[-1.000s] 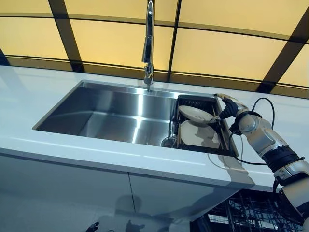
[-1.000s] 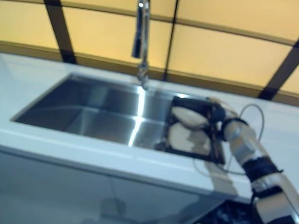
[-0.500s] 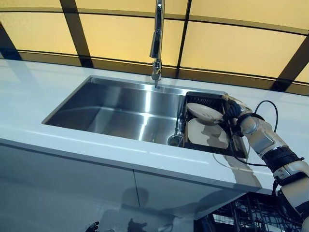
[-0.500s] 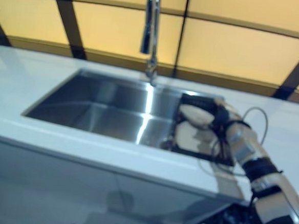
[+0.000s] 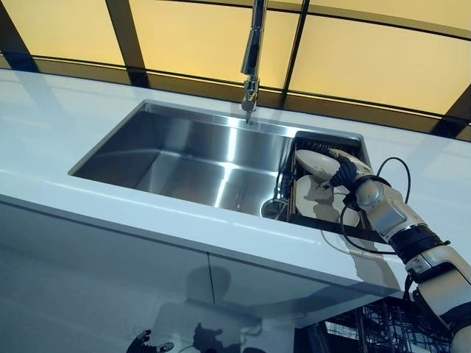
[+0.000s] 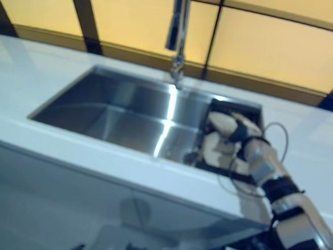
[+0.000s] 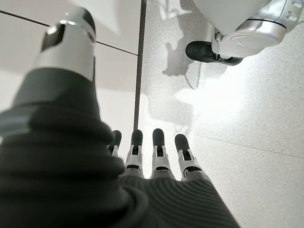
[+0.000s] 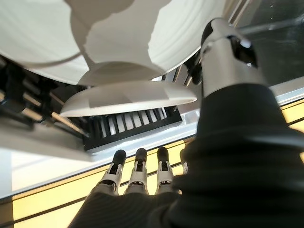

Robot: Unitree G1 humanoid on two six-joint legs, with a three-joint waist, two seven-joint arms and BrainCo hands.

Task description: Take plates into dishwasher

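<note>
White plates (image 5: 318, 193) sit in a black rack (image 5: 324, 143) at the sink's (image 5: 184, 158) right side, centre-right of frame, with the right hand (image 5: 343, 172) on them. Its wrist view shows straight fingers (image 8: 137, 166), maybe touching nothing. Left hand (image 7: 156, 156) hangs open over the floor.

A tall chrome tap (image 5: 252, 59) stands behind the brushed stainless-steel sink basin (image 5: 184, 158) set in my white countertop (image 5: 51, 125), backed by amber wall panels (image 5: 195, 33) split by dark strips.
</note>
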